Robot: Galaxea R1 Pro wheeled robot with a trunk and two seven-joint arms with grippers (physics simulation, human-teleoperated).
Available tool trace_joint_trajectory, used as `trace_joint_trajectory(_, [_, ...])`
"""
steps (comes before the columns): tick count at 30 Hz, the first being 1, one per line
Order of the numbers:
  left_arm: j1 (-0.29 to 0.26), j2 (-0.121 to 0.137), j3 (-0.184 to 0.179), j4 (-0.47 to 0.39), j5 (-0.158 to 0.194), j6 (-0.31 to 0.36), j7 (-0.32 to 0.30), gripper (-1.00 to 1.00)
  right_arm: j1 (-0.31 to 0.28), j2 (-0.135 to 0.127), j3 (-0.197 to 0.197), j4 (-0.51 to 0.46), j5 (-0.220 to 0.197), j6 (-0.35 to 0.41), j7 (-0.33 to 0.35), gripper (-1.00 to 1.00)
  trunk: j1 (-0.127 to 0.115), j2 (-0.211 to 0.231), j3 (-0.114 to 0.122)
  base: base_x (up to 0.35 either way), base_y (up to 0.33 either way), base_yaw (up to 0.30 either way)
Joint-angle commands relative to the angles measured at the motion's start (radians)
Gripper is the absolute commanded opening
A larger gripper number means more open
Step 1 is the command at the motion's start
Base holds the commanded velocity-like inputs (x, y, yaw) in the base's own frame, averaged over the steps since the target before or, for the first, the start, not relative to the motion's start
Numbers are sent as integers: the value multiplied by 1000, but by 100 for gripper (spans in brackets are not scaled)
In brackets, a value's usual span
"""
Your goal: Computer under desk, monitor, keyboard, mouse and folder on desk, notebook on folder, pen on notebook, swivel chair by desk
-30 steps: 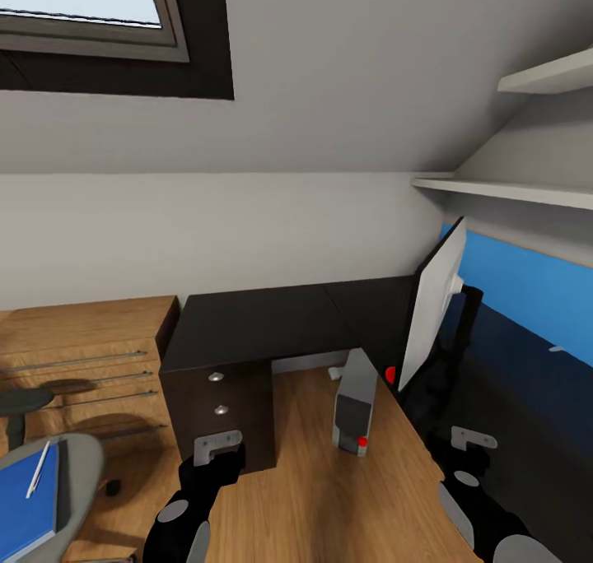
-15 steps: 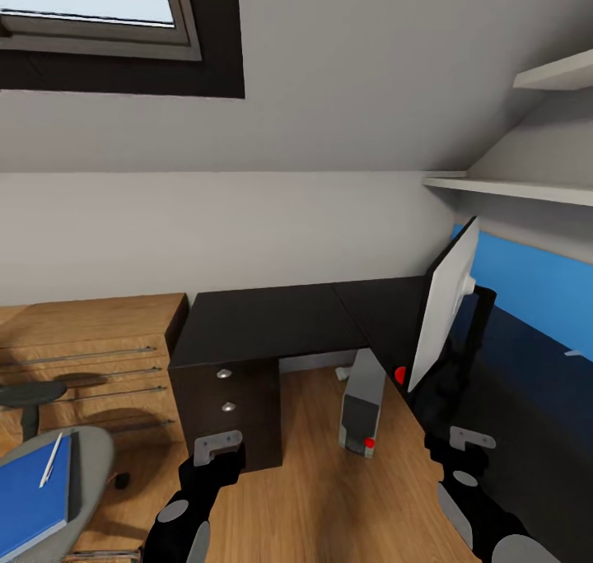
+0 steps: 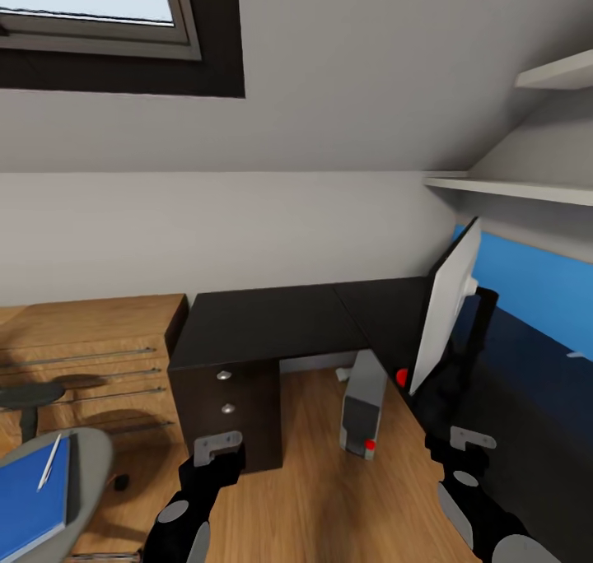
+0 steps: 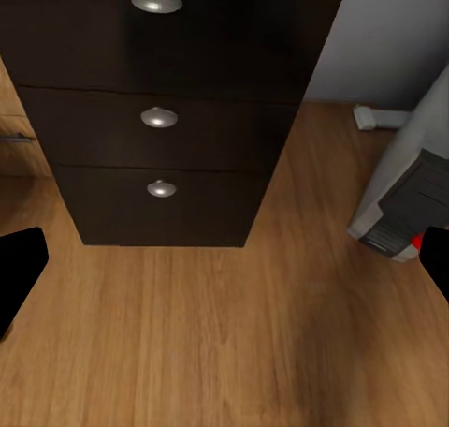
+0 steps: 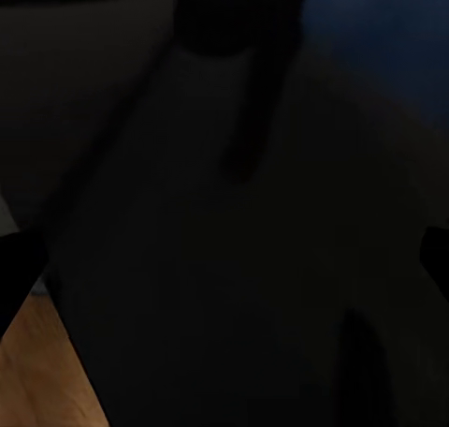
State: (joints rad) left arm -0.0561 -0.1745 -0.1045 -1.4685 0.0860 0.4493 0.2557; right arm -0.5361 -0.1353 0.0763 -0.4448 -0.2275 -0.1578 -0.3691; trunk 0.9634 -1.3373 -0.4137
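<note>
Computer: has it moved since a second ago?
No. The computer keeps its place beside the drawer unit under the desk; only the camera panned.

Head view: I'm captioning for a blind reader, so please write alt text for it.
An L-shaped black desk fills a bedroom corner, its monitor seen edge-on at right and a grey computer beneath. At lower left, the swivel chair holds a blue folder and white pen.

The swivel chair (image 3: 78, 472) is cut off at the head view's lower left corner, its base mostly hidden. The monitor (image 3: 445, 308) stands edge-on, so its screen face can't be seen. The desk (image 3: 272, 324) runs out past the right edge.
</note>
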Motion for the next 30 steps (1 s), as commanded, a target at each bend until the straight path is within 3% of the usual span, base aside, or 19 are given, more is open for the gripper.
trace_joint_trajectory(1, [-1,0,-1,-1,9,4,8,100,-1,-1,8,1,-10,-5,-5,100,0,-1,-1,208,0,1])
trace_joint_trajectory(30, [-1,0,-1,0,9,5,8,100,-1,-2,7,4,-10,-3,-7,100,0,-1,-1,87,-7,0])
